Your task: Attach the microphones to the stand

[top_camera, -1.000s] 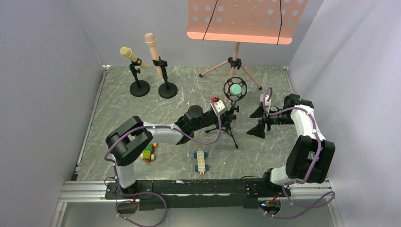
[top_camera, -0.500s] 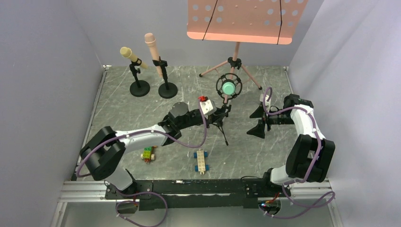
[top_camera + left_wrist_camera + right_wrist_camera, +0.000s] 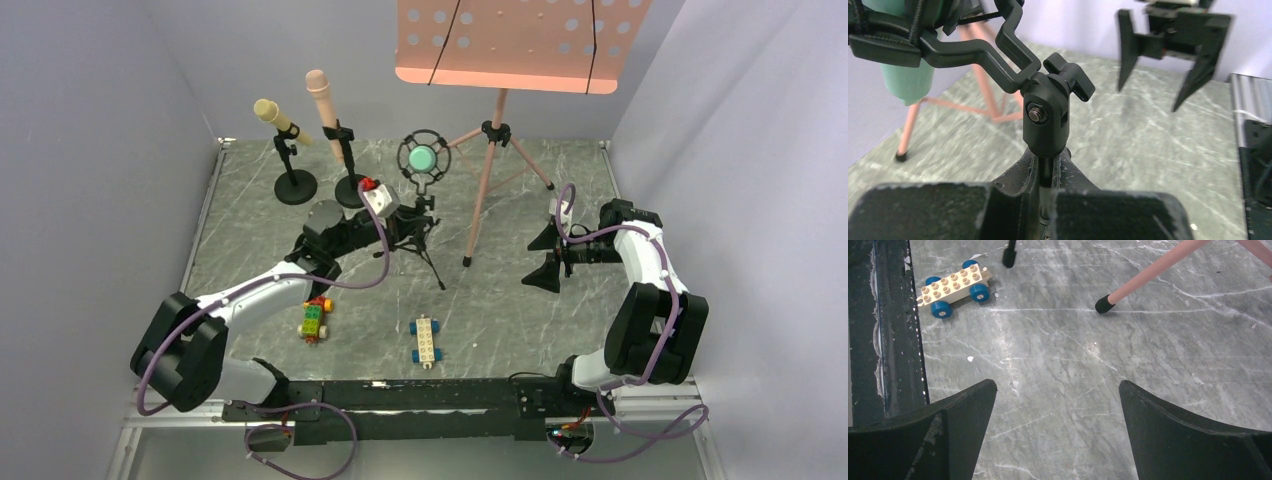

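I'm holding the left gripper (image 3: 1046,180) clamped on the upright post of the small black tripod (image 3: 425,255), just under its swivel joint. The teal microphone (image 3: 422,157) is sitting in the ring cradle (image 3: 973,50) above those fingers, leaning off to their left in my wrist view. The tripod's feet are clear of the table (image 3: 560,330). Beyond that gripper and to its left, the pink microphone (image 3: 322,100) and yellow microphone (image 3: 272,113) are standing clipped in their round-based stands. The right gripper (image 3: 545,258) is hanging well apart on the right, jaws spread wide, nothing between them, with a white toy car (image 3: 954,286) ahead of its left finger.
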Tool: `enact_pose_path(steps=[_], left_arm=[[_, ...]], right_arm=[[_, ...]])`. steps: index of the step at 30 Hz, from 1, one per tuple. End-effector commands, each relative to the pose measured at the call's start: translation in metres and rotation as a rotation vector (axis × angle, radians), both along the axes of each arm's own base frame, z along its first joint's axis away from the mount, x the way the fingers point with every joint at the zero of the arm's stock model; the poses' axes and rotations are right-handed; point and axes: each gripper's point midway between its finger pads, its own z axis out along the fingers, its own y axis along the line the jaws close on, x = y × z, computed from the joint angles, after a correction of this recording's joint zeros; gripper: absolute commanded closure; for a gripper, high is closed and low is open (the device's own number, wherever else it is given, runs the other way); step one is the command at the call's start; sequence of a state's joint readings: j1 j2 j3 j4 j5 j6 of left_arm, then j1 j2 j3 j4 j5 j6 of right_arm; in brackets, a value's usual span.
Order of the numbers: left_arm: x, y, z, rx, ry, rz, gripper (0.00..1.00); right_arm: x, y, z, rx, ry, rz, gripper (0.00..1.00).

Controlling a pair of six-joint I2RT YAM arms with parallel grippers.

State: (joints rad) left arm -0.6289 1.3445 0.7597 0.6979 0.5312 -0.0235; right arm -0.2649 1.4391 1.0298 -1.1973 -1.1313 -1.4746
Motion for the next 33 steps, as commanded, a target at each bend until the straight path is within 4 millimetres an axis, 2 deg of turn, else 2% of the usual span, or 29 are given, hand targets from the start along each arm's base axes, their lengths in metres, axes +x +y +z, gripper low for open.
enact_pose_path(steps=[1, 7, 13, 20, 22, 28, 33], left_arm=[[0.022, 0.027, 0.034, -0.088, -0.125, 0.068, 1.0], [0.08, 0.042, 0.018, -0.102, -0.117, 0.13, 1.0], [0.138, 0.036, 0.018, -0.107, -0.119, 0.156, 1.0], [0.203, 0.034, 0.019, -0.137, -0.151, 0.261, 1.0], [0.218, 0.032, 0.014, -0.128, -0.146, 0.279, 1.0], [0.254, 0.032, -0.005, -0.111, -0.13, 0.351, 1.0], [0.262, 0.031, -0.019, -0.117, -0.085, 0.363, 0.98]], right_arm=[[0.007, 0.0, 0.012, 0.009, -0.061, 0.015, 0.0], [0.007, -0.001, 0.011, 0.006, -0.061, 0.014, 0.0], [0.007, -0.001, 0.009, 0.005, -0.052, 0.017, 0.0], [0.008, -0.002, 0.006, 0.003, -0.036, 0.02, 0.0], [0.007, -0.002, 0.004, 0.006, -0.027, 0.023, 0.0], [0.008, -0.002, 0.002, 0.005, -0.016, 0.026, 0.0], [0.007, -0.003, 0.001, 0.003, -0.009, 0.026, 0.0]])
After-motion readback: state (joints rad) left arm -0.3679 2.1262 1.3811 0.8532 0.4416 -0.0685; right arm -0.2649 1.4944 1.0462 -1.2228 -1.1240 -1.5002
